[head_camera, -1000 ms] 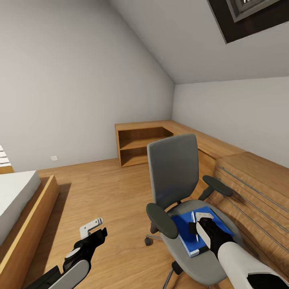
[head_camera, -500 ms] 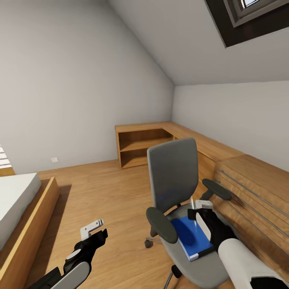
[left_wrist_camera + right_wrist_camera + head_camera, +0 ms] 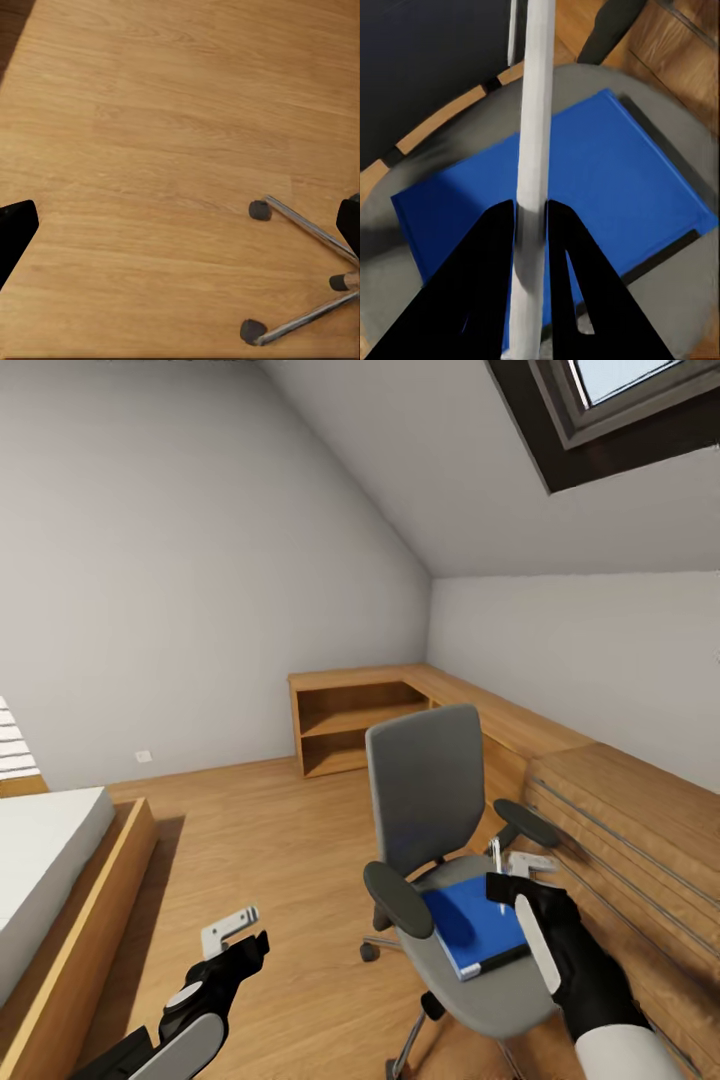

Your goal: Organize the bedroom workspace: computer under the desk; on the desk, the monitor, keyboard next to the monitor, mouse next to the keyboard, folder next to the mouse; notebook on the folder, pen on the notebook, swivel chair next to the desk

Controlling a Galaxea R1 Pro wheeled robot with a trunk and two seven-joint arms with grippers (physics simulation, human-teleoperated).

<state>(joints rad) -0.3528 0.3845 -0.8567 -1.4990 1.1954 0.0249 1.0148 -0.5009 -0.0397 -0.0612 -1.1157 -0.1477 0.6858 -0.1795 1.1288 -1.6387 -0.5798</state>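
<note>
My right gripper is pinching the pen, white stick clamped between both black fingers, clearest in the right wrist view. Pen is lifted above the swivel chair seat, upright-ish, not touching the folder. The folder lies flat on the grey seat, bright blue, dark edge at its near side; notebook can't be told apart from it. The chair stands on the oak floor, just left of the oak dresser with bar handles, backrest on the far side, dark armrests left and right.

My left gripper hangs low over bare floor, near left of the chair, holding nothing, fingers spread apart; the left wrist view has black fingertips at the frame edges, and the chair's chrome legs and casters. Bed with wood frame at left. Open oak shelf against the far wall. Skylight up right.
</note>
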